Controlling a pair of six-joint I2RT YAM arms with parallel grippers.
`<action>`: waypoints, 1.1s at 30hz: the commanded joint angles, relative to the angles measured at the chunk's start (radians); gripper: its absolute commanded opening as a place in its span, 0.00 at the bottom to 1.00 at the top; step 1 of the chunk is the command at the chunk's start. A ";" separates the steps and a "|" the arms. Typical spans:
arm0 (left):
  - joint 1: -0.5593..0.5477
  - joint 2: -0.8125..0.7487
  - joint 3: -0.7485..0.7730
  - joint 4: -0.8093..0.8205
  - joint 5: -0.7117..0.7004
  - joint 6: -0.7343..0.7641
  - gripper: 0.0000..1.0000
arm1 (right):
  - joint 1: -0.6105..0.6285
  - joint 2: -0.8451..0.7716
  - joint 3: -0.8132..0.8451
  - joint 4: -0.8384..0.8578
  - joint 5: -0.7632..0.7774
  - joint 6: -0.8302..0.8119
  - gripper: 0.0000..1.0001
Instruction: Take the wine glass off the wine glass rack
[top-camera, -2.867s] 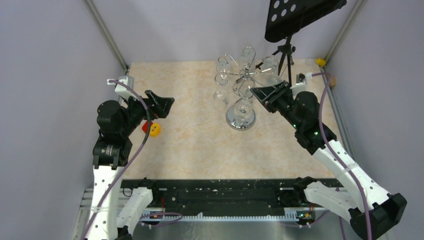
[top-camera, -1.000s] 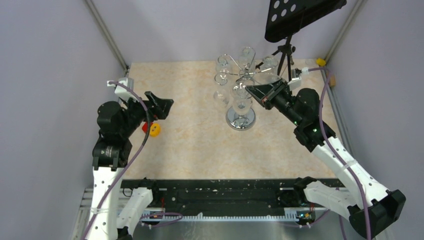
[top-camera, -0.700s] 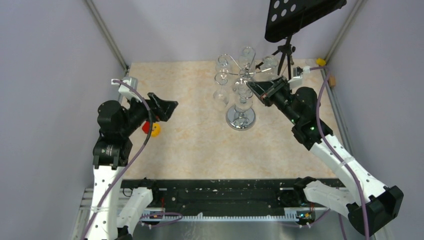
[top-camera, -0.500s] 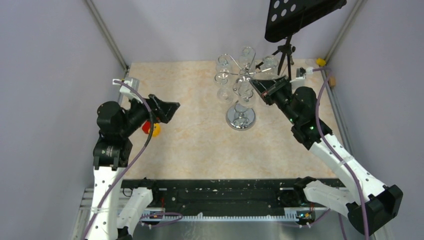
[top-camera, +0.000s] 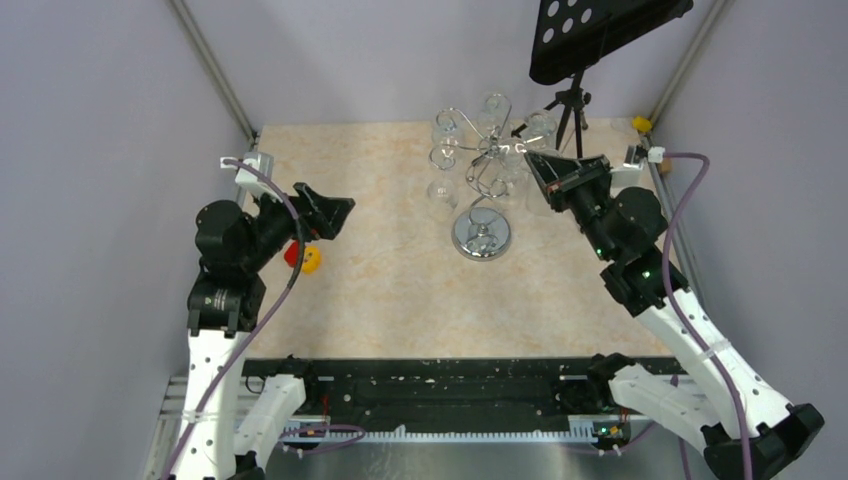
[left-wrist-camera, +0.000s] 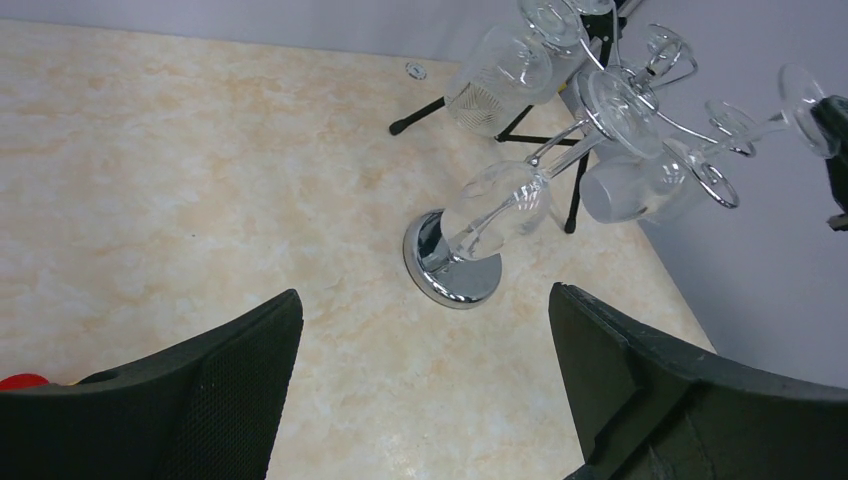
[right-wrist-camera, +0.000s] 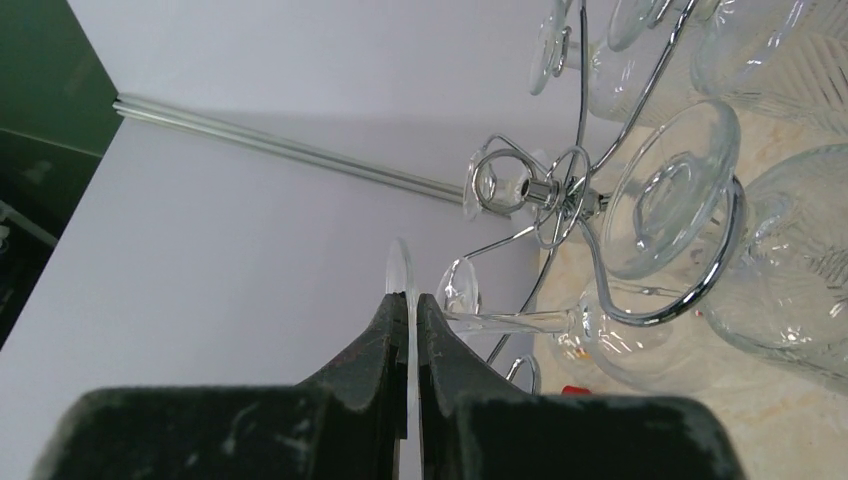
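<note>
**Right gripper pinches glass foot beside the rack**

The right gripper is up at the rack's top, on its right side. Its jaws are closed down narrow on the thin foot of the glass, which shows edge-on between the fingers in the right wrist view. The glass hangs roughly upright, bowl down. Its stem runs from the clamped foot downward, and its bowl sits in among the curled wire arms. One wire curl crosses in front of the bowl, and I cannot tell whether the glass touches it or hangs free.

Other glasses hang bowl-down from the arms around the post. The rack's round base stands on the table near the middle. The music stand is just behind it, with its tripod legs near the rack.

The left gripper hovers over the left part of the table, well apart from the rack. Its jaws are spread wide with nothing between them, and its camera looks across at the rack. A red and yellow piece lies on the table just beside that arm.
</note>
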 joint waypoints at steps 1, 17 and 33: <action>0.002 0.008 0.018 0.022 -0.060 -0.026 0.96 | 0.008 -0.067 -0.006 0.014 0.005 0.029 0.00; -0.005 0.009 -0.133 0.291 0.042 -0.111 0.95 | 0.008 -0.288 -0.039 -0.237 -0.146 0.071 0.00; -0.601 0.172 -0.213 0.621 0.166 0.260 0.92 | 0.010 -0.257 -0.252 0.081 -0.602 0.324 0.00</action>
